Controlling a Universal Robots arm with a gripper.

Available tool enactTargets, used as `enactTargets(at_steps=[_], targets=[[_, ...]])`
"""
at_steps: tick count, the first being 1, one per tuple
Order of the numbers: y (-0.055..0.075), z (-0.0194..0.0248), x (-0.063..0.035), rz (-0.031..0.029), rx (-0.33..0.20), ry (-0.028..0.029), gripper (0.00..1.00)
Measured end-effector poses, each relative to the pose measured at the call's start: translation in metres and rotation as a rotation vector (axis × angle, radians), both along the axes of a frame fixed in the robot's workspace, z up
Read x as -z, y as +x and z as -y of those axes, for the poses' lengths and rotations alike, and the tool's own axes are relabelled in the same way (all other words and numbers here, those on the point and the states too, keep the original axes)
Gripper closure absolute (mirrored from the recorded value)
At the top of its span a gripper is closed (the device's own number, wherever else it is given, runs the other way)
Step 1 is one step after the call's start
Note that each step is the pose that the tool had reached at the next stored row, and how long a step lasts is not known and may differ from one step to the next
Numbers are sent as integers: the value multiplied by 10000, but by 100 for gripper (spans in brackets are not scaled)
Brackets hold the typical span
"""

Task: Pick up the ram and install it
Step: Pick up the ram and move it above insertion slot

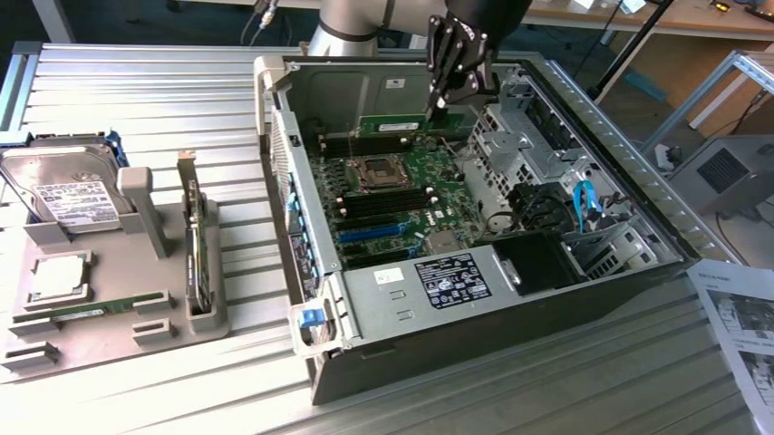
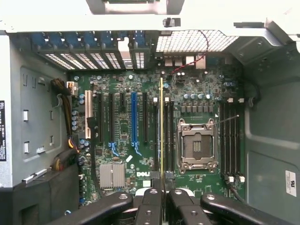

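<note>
Wrist view: my gripper (image 2: 162, 191) is closed on the ram (image 2: 161, 122), its long axis parallel with the memory slots (image 2: 171, 136) beneath it.

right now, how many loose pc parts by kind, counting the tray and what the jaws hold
thin green ram sticks: 2
silver hard drive with white label: 1
square silver processor chip: 1
dark expansion card with metal bracket: 1
total: 5

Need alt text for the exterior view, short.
The gripper, shut on the ram, holds it over the motherboard inside the open computer case. A tray of spare parts sits at the exterior view's left.
</note>
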State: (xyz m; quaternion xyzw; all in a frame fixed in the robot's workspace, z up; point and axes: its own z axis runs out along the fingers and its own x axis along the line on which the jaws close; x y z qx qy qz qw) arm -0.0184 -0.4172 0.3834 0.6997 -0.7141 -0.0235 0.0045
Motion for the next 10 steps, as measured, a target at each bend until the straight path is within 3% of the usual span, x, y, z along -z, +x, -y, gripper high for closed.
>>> enactTargets(at_steps=[3,10], targets=[[0,-38,0,0,0,-1,88],[0,-41,0,0,0,0,88]])
